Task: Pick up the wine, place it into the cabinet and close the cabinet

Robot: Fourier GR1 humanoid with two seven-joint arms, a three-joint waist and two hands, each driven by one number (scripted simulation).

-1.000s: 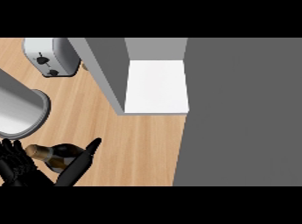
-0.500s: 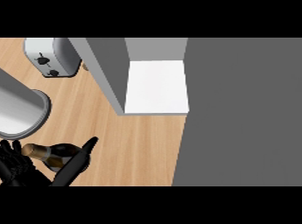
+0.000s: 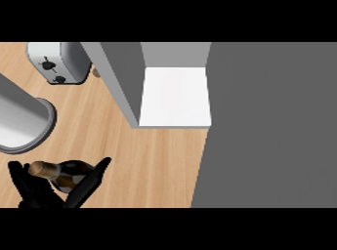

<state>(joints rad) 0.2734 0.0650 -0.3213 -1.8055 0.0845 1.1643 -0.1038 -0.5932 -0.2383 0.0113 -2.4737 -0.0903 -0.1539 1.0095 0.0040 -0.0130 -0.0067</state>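
- Wine (image 3: 64, 174) is sitting in the curled hand (image 3: 45, 193), well below the cabinet (image 3: 175, 97).
- Placing and closing are remaining.

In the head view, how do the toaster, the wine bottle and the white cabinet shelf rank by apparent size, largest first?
1. White cabinet shelf.
2. Toaster.
3. Wine bottle, partly hidden by the hand around it, so its place after the toaster is unsure.

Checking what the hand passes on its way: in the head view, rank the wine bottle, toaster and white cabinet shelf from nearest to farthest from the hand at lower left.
1. Wine bottle, within the hand.
2. White cabinet shelf, up and right.
3. Toaster, top left, farthest.
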